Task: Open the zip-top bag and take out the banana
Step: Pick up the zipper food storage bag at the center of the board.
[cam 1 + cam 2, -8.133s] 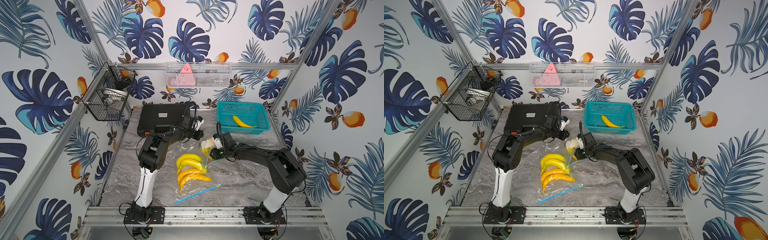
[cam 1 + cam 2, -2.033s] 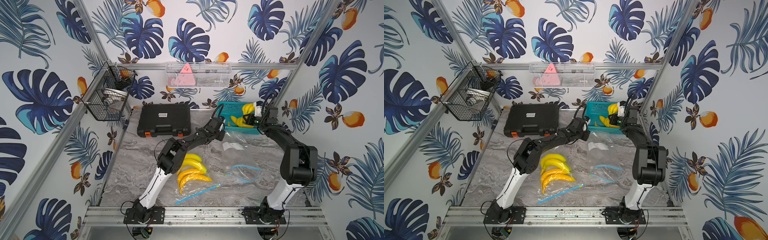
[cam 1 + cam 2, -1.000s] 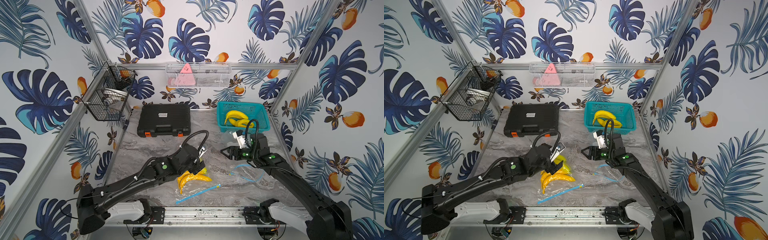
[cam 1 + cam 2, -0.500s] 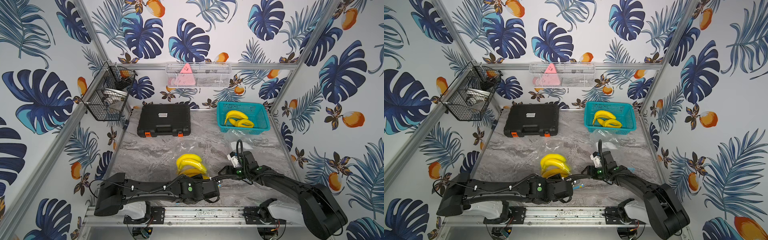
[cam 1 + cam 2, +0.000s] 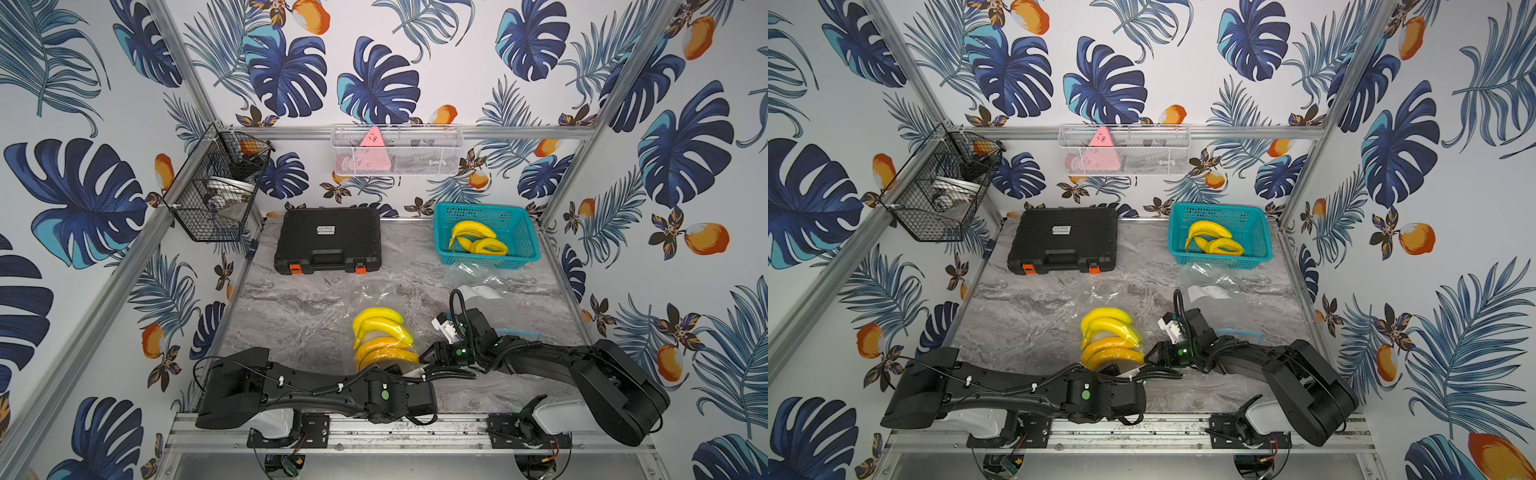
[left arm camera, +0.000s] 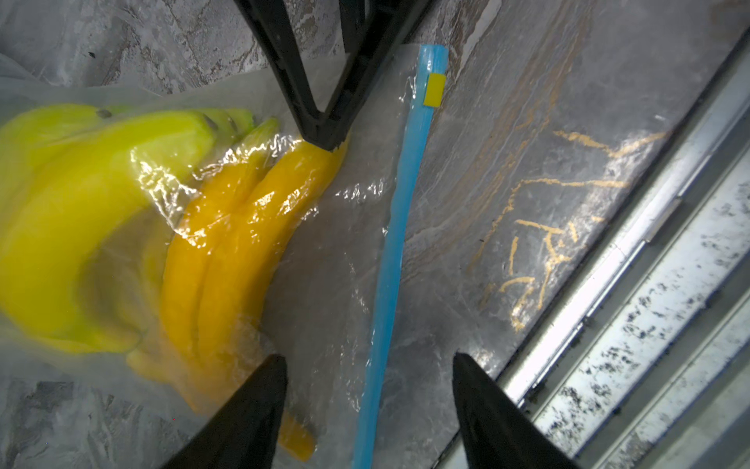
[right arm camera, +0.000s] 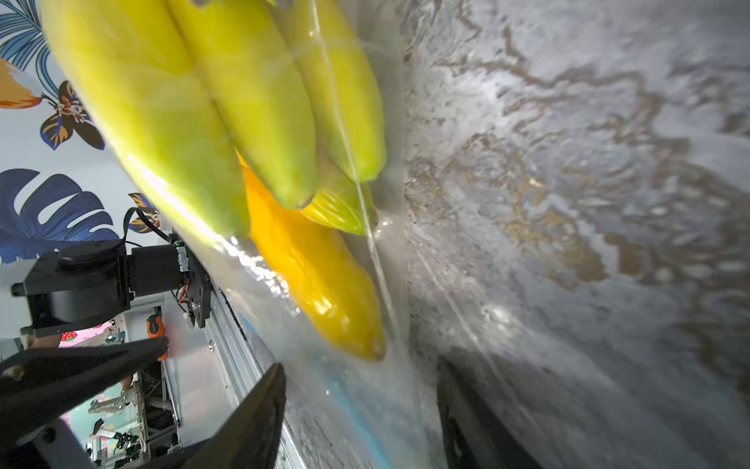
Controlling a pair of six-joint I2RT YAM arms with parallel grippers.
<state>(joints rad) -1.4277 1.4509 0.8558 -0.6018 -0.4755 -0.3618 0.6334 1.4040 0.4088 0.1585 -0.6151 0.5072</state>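
Note:
The clear zip-top bag [image 5: 374,299] lies front centre on the marble table, with yellow and orange bananas [image 5: 380,338] [image 5: 1108,336] inside. Its blue zip strip [image 6: 399,243] carries a yellow slider [image 6: 435,89]. My left gripper [image 6: 367,356] hangs low over the bag with open jaws either side of the zip strip. Both top views show it at the bananas' near end [image 5: 399,369] [image 5: 1113,368]. My right gripper [image 7: 359,363] [image 5: 430,355] reaches in from the right, open, with clear plastic beside the orange banana's tip [image 7: 357,341] between its jaws. Its fingers [image 6: 324,122] touch the bag.
A teal basket [image 5: 521,224] holding loose bananas stands back right. A black case [image 5: 328,239] sits back left. An empty clear bag [image 5: 478,286] with a white label lies in front of the basket. The metal front rail [image 6: 608,284] runs close in front of the zip strip.
Both arms have swung down and lie low along the table's front. Both grippers came to the bag's near end. The right jaws have widened.

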